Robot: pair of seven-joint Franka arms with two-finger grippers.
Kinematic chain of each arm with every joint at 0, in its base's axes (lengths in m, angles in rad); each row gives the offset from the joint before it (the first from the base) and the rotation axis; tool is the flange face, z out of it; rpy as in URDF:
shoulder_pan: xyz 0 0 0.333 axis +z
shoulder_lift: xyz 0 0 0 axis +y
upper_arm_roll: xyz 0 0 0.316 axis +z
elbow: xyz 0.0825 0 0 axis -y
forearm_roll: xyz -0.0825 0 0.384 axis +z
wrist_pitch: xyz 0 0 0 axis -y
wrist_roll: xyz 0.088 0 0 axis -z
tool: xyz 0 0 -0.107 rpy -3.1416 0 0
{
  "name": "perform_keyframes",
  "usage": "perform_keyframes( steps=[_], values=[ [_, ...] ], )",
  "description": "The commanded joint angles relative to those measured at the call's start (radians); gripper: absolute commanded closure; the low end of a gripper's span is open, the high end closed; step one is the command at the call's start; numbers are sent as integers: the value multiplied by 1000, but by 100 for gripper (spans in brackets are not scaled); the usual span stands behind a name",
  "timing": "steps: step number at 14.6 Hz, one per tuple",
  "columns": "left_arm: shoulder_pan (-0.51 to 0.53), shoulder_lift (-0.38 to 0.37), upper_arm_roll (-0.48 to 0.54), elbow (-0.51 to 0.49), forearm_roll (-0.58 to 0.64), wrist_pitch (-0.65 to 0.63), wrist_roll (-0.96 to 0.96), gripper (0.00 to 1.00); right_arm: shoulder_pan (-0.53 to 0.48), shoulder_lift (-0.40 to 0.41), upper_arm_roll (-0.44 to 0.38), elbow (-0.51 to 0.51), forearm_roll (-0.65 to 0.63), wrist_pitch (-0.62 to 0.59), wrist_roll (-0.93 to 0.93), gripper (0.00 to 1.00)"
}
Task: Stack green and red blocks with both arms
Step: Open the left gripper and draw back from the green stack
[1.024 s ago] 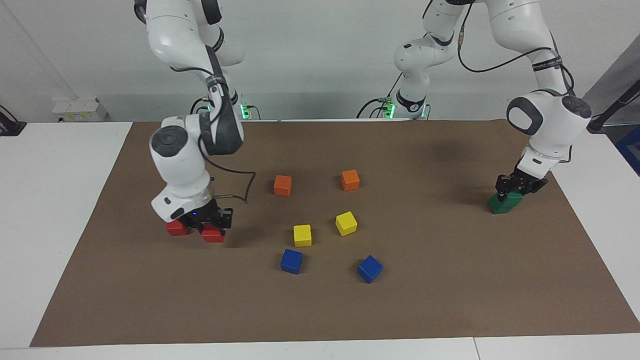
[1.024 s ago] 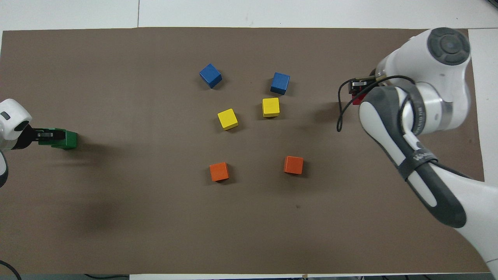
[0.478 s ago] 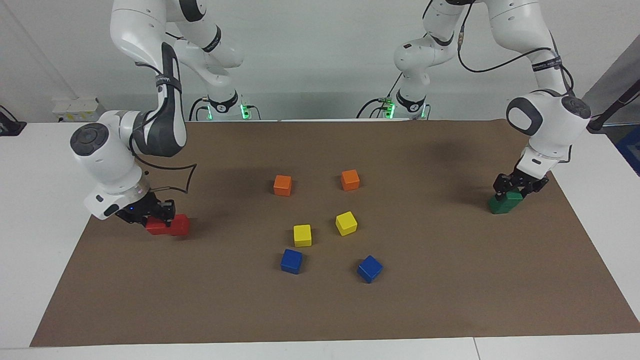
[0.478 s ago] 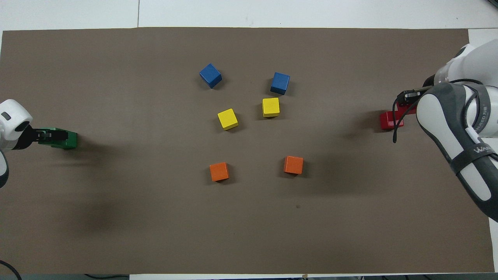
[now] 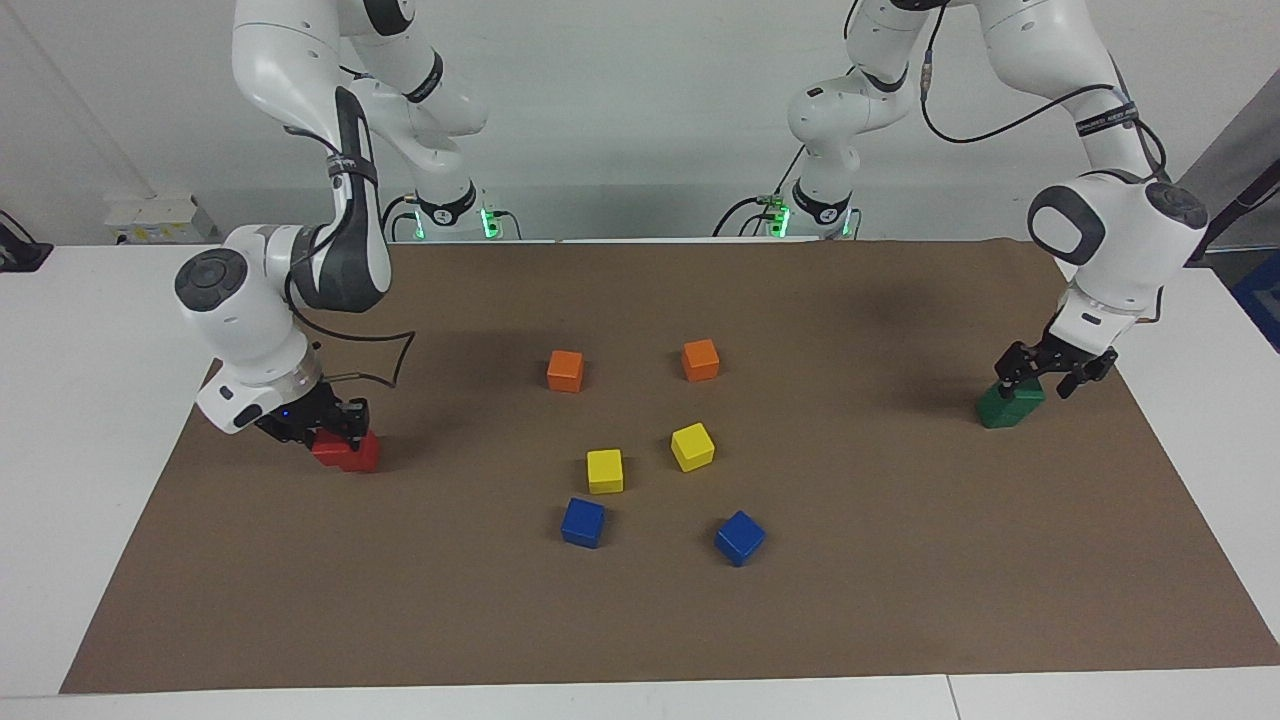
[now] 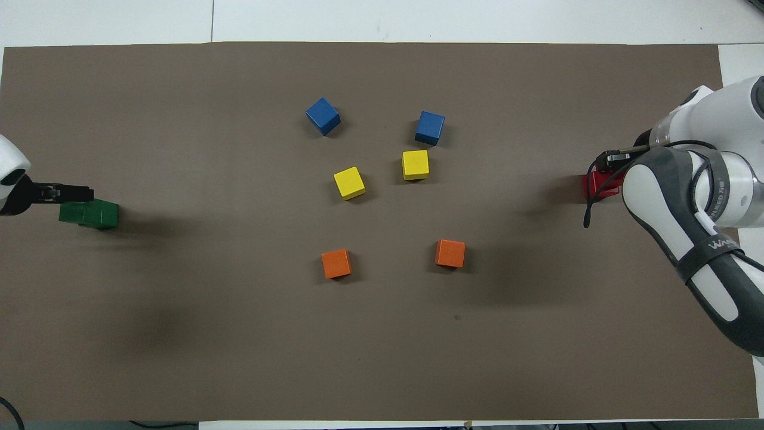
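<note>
Two dark green blocks (image 5: 1008,405) stand at the left arm's end of the mat, the upper one (image 5: 1026,393) resting on the lower one (image 5: 994,413). They also show in the overhead view (image 6: 89,214). My left gripper (image 5: 1045,372) is open just above them and touches neither. At the right arm's end, my right gripper (image 5: 325,432) is shut on a red block (image 5: 330,447), partly over the second red block (image 5: 362,458). The arm hides most of the red blocks (image 6: 597,186) from above.
Two orange cubes (image 5: 565,370) (image 5: 700,359), two yellow cubes (image 5: 604,470) (image 5: 692,446) and two blue cubes (image 5: 582,522) (image 5: 739,537) lie in the middle of the brown mat (image 5: 900,600). White table surrounds the mat.
My left gripper has let go of the green blocks and risen off them. My right gripper carried its red block over the second red block and now lowers it onto it.
</note>
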Motion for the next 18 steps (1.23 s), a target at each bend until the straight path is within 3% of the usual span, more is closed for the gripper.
perform_keyframes(
  steps=[1,3,7,12,13,14,15,18],
  values=[
    [-1,-1,0,93,-18,-111,8,0,-4,-47,6,-72,13,25,22,100],
    [-3,-22,-4,136,-18,-160,-8,0,-7,-53,6,-78,13,25,22,100],
    [-53,-42,-9,295,-1,-393,-247,0,-7,-53,6,-83,19,26,22,100],
    [-98,-160,-12,306,11,-559,-328,0,-7,-57,6,-107,19,64,21,100],
    [-106,-177,-12,303,11,-576,-351,0,-7,-57,5,-106,18,69,18,86],
    [-106,-188,-12,303,13,-594,-357,0,-4,-57,5,-106,18,72,18,37],
    [-110,-205,-13,303,13,-613,-357,0,-2,-56,5,-104,18,72,21,0],
    [-139,-234,-10,294,13,-645,-379,0,-2,-54,5,-97,18,72,19,0]
  ],
)
